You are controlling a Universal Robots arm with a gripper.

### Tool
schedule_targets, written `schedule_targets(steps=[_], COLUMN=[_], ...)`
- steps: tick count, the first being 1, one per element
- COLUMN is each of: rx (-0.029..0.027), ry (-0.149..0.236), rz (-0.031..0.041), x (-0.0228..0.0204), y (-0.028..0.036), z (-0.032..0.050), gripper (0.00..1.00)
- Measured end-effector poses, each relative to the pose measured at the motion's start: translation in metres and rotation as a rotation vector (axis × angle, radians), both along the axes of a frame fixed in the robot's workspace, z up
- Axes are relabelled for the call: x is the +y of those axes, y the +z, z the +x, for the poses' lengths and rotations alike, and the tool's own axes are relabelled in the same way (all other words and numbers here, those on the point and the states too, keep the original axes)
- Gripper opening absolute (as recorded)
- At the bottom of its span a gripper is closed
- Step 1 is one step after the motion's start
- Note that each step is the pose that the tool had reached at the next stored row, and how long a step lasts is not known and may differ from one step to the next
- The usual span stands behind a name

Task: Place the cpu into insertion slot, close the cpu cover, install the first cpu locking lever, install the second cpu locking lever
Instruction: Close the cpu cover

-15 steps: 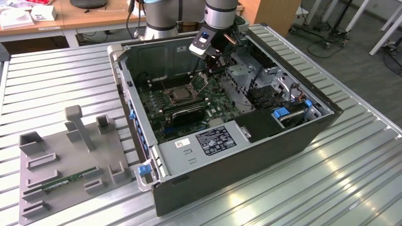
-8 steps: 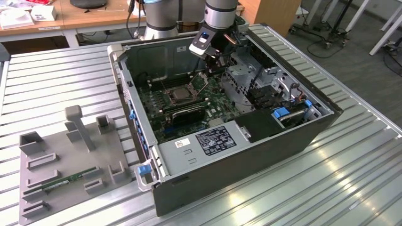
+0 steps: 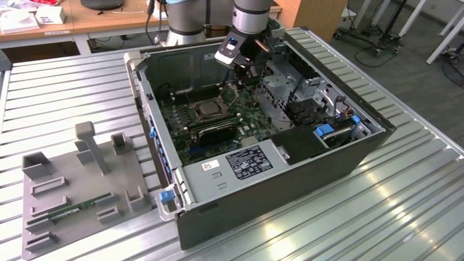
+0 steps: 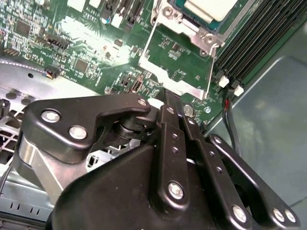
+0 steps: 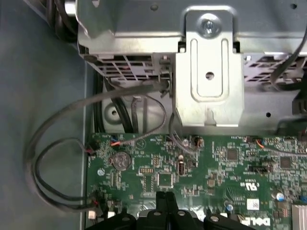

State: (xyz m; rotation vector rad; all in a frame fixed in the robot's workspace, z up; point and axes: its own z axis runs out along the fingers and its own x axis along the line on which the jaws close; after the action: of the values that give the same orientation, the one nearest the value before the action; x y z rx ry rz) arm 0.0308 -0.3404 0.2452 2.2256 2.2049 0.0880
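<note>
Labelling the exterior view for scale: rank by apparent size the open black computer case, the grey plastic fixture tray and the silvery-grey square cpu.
1. open black computer case
2. grey plastic fixture tray
3. silvery-grey square cpu, far the smallest

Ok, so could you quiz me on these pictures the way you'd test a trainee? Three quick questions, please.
1. True or false: the computer case has its side closed.
2. Where is the gripper in the exterior view?
A) inside the case, above the motherboard
B) outside the case
C) underneath the case
3. Short answer: in the second wrist view, which part lies nearest the gripper's tip?

Key:
1. False. The case lies open.
2. A
3. The cpu cover
</note>
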Motion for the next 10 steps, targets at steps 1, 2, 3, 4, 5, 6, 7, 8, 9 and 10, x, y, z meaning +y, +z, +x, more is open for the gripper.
schedule_targets(steps=[1, 2, 3, 4, 5, 6, 7, 8, 9, 10], rx=[0.0000, -0.0001, -0.0001, -0.0001, -0.0001, -0.0002, -0.0003, -0.0005, -0.0006, -0.0007], ry=[0.000, 0.000, 0.000, 0.000, 0.000, 0.000, 0.000, 0.000, 0.000, 0.000], rz=[-0.0001, 0.0000, 0.0000, 0.0001, 0.0000, 0.0000, 0.0000, 0.0000, 0.0000, 0.0000], x=[0.0000, 0.0000, 0.0000, 0.0000, 0.0000, 0.0000, 0.0000, 0.0000, 0.0000, 0.0000], y=[0.0000, 0.0000, -0.0001, -0.0001, -0.0001, -0.0001, -0.0002, -0.0002, -0.0003, -0.0003], z=[-0.0013, -0.0028, -0.0042, -0.0055, -0.0069, -0.0086, -0.0107, -0.0130, -0.0153, -0.0174], gripper=[0.11, 0.11, 0.11, 0.11, 0.11, 0.11, 0.11, 0.11, 0.11, 0.11])
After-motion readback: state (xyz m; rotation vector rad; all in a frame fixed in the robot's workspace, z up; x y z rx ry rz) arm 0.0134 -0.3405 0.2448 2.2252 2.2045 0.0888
